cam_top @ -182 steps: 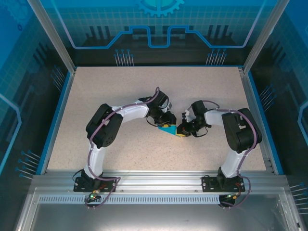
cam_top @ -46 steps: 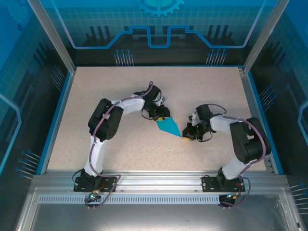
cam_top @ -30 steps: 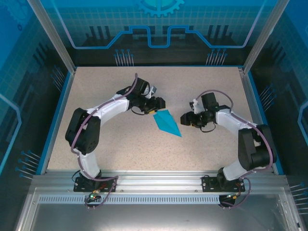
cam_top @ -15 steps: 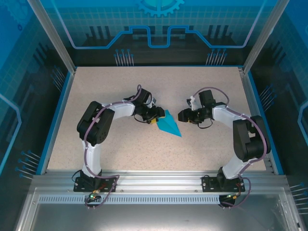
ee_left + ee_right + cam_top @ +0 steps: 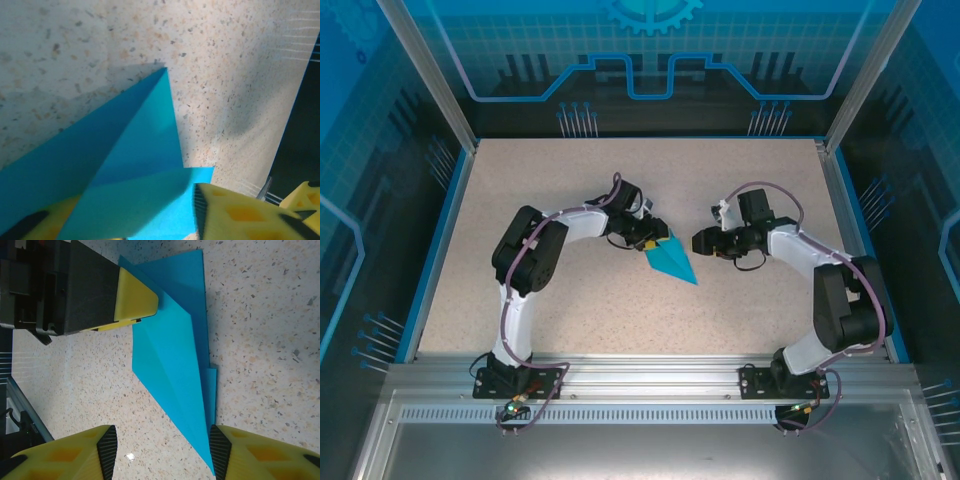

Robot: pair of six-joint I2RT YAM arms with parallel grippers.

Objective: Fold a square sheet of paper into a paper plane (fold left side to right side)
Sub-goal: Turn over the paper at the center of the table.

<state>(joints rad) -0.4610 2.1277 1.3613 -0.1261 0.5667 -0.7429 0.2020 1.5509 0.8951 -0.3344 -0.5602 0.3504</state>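
**A:** Where's the paper lying?

**B:** Middle of the table, flat, folded to a narrow pointed wedge. Long axis slants, with the broad end far-left and the sharp tip near-right.

**A:** Which claw is on it?

**B:** Left claw. It sits at the broad end, touching. From its own camera the two yellow pads stand apart. The paper's broad end spreads across the gap, and one layer rides over one pad. Jaws spread, not pinching, as far as I can read it.

**A:** And the other?

**B:** Right claw is just off the paper's right flank and apart from it, mouth wide, holding nothing. Its camera looks along the wedge. The tip lies close by one of its own fingers, and the left claw's pad is at the far broad end.

**A:** So the fold?

**B:** My read: the crease runs along that slanted axis, and the left half has to travel over it toward the right claw. The left claw is nearer and on the correct side to lift. The right claw looks placed to pin or receive. Risk: it's a thin sheet, so a lift off-axis would skew the tip.
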